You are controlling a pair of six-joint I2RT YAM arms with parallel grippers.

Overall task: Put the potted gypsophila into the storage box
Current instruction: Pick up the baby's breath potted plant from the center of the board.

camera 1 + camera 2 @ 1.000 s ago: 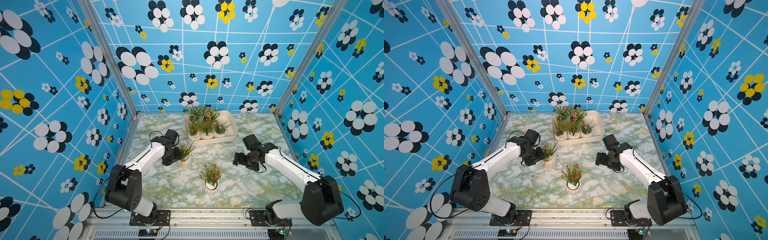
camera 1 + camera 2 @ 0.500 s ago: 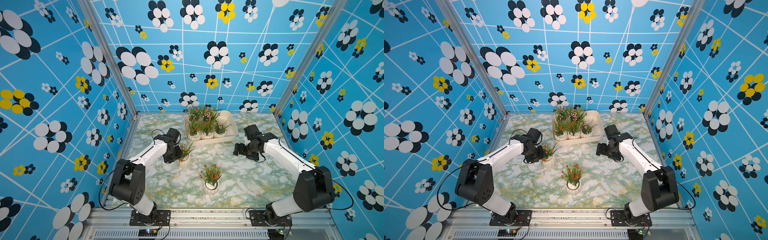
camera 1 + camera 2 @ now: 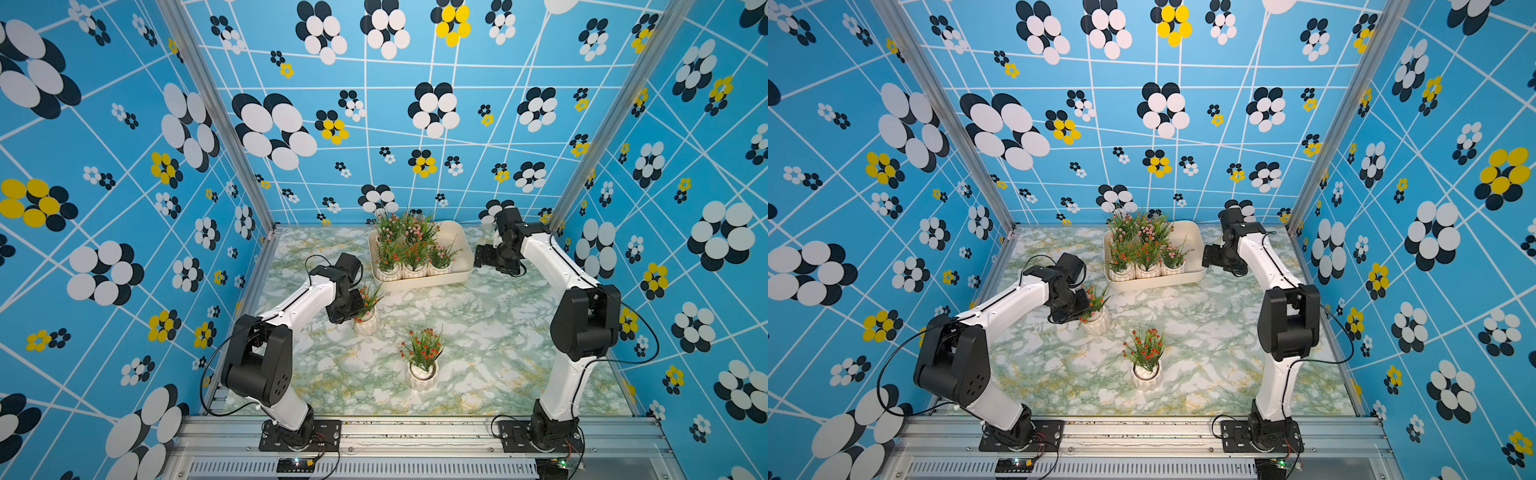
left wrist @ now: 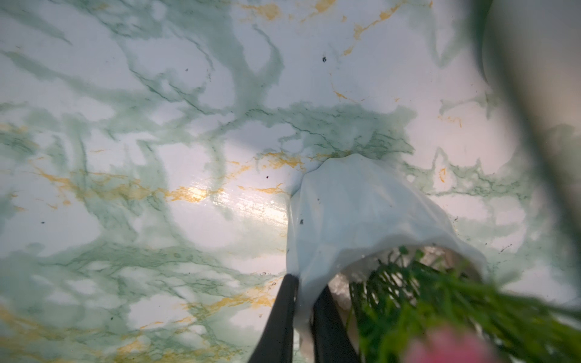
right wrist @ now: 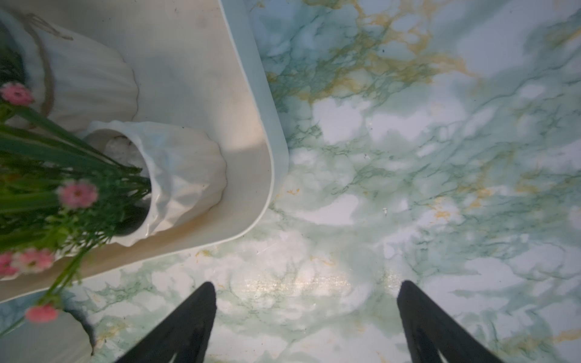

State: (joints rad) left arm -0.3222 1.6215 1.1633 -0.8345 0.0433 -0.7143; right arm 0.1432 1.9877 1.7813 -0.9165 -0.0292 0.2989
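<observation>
A potted gypsophila (image 3: 368, 322) (image 3: 1098, 323) in a ribbed white pot stands on the marble tabletop left of centre. My left gripper (image 3: 354, 308) (image 3: 1082, 308) is shut on its rim. In the left wrist view the two black fingers (image 4: 287, 308) pinch the pot's wall (image 4: 361, 217), one outside and one inside. A second potted gypsophila (image 3: 422, 372) (image 3: 1145, 374) stands free nearer the front. The storage box (image 3: 464, 249) (image 3: 1197, 243) sits at the back with several pots in it. My right gripper (image 3: 483, 255) (image 3: 1209, 256) (image 5: 306, 298) hangs open and holds nothing beside the box's right end.
The box's rounded corner (image 5: 270, 163) lies close to my right gripper, with a white pot (image 5: 185, 179) just inside it. Patterned blue walls close in the table on three sides. A metal rail (image 3: 415, 432) runs along the front edge.
My left gripper has closed on the pot's rim. My right arm has swung back and toward the right end of the box, its gripper still open.
</observation>
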